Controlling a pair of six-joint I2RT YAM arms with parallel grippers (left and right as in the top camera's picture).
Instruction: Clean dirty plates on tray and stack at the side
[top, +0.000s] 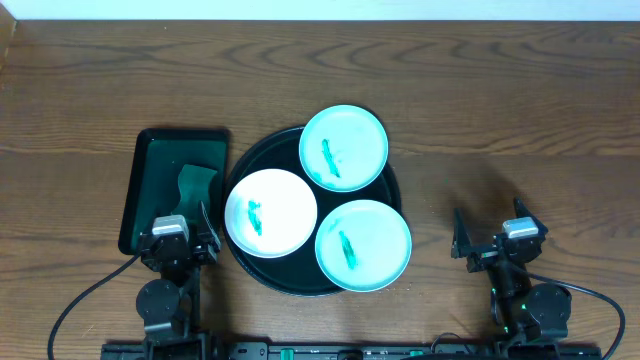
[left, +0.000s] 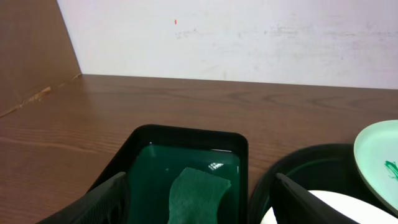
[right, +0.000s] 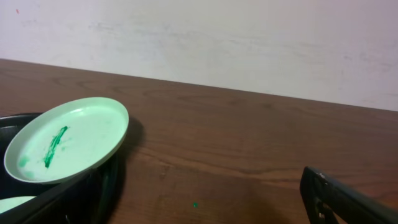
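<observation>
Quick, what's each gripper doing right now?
Left gripper: open, fingers wide apart, holding nothing.
Right gripper: open, fingers wide apart, holding nothing.

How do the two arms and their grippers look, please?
Both arms are black, with round joint housings. The left gripper and right gripper each have two flat, dark, tapered fingers and a silver-grey block on top. Black cables curve away from both grippers. A green light shows between the two bases.
</observation>
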